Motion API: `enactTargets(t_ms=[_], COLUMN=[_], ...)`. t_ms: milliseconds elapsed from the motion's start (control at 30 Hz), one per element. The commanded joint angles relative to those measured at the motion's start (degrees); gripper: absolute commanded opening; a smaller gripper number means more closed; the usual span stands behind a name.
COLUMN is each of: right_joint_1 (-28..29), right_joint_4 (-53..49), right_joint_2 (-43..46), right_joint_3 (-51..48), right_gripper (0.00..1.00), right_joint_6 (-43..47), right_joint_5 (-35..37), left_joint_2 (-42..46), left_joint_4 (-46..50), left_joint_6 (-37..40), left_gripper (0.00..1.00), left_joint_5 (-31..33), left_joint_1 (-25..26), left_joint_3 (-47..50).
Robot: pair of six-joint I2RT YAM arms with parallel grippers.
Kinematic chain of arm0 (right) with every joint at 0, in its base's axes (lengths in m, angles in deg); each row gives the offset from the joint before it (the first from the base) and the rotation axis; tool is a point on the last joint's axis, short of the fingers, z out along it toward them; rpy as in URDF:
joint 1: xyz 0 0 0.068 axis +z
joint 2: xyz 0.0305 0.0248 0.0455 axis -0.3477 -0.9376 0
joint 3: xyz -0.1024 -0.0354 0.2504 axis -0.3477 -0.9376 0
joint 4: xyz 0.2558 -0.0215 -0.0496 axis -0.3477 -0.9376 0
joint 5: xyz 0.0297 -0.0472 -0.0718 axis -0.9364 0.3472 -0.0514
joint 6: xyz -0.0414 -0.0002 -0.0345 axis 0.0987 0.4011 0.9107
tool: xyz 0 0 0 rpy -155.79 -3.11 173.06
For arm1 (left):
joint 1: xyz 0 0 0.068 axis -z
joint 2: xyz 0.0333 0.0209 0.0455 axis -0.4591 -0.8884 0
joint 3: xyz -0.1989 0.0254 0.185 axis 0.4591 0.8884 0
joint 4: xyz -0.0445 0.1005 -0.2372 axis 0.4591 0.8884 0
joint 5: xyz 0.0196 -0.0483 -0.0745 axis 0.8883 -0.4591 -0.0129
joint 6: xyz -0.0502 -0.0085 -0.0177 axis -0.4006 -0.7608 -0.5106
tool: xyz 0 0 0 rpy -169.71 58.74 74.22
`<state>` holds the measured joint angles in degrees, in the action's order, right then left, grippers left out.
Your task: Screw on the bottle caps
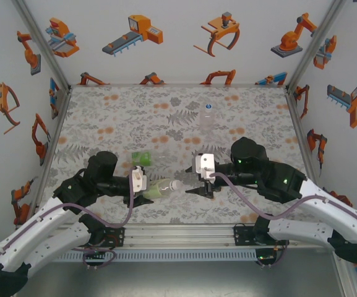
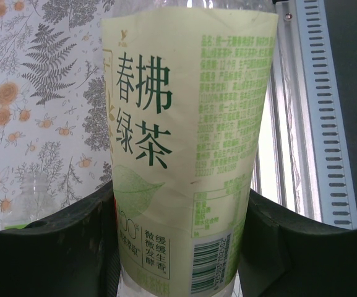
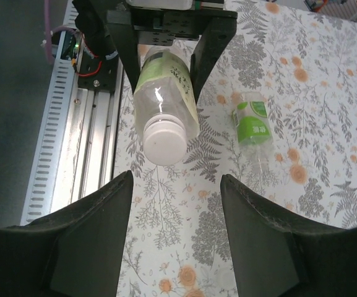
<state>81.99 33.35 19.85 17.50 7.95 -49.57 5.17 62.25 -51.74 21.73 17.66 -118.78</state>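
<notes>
Near the front edge of the table, the left gripper clamps the pale-labelled bottle, cap seemingly on; the right gripper gapes beside it.

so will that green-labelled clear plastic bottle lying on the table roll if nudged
Probably: the green-labelled clear plastic bottle lies on its round side on the flat floral-patterned table. It looks empty, so likely light and easy to squash.
</notes>
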Motion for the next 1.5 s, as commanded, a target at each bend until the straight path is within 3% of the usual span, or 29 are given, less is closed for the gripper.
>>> enactTargets(t_ms=[0, 400, 600, 1467], right_joint_1=[0.0, -0.1, 0.1, 2.2], right_joint_4=[1.8, 2.5, 3.8, 8.5], right_joint_2=[-0.1, -2.0, -2.9, -0.9], right_joint_3=[-0.2, 1.1, 0.3, -3.2], right_gripper=[0.55, 0.53, 0.46, 0.42], right_joint_6=[4.4, 6.3, 5.9, 2.7], right_joint_5=[-3.7, -6.2, -9.0, -5.6], left_joint_2=[0.2, -0.3, -0.3, -0.4], left_joint_4=[0.2, 0.3, 0.2, -0.1], left_joint_6=[1.6, 2.3, 2.2, 1.4], left_gripper=[0.00, 0.00, 0.00, 0.00], left_joint_5=[-2.2, -4.3, -4.1, -2.8], left_joint_1=[0.4, 0.5, 0.6, 0.5], left_joint_3=[-0.5, -0.4, -0.4, -0.5])
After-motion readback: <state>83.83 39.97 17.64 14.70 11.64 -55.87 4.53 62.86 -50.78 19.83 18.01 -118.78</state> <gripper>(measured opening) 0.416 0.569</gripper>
